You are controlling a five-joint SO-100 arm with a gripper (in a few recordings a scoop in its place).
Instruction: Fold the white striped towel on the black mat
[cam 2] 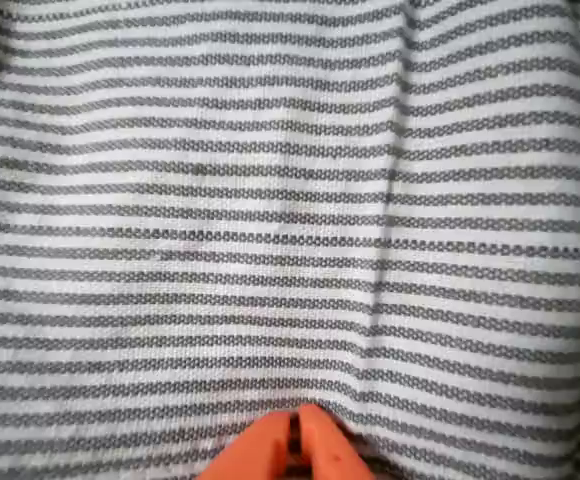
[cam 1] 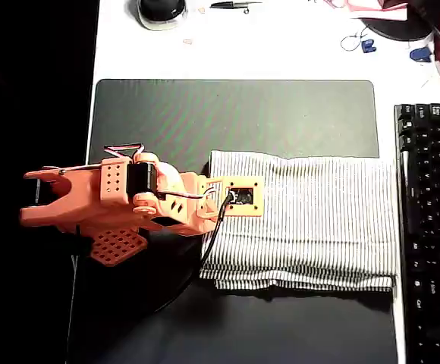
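In the overhead view the orange arm (cam 1: 121,201) reached in from the left edge of the frame, and its wrist end, with a small yellow-framed camera module (cam 1: 242,196), sat over the left edge of the white striped towel (cam 1: 319,220). The gripper itself was hidden beneath the arm here, so how far its fingers stood apart could not be told from above. The towel lay in the right half of the frame as a folded rectangle, layered edges showing along its lower side, with its long axis running left to right. Its pinstripes ran up and down the frame. It rested on the black mat (cam 1: 235,114), which spread wider than the towel above, below and to the left; the towel's right edge reached out to the mat's right border, just beside a black keyboard (cam 1: 431,227) at the right edge of the frame. A black cable ran from the arm's wrist down across the mat.

In the wrist view the striped cloth spread across the whole frame, its grey stripes running left to right, with a shallow crease running top to bottom right of centre. At the bottom centre the orange tip of the gripper (cam 2: 295,450) pressed onto the cloth, its two fingers drawn together with only a thin seam between them; whether any fabric was pinched in that seam could not be told.
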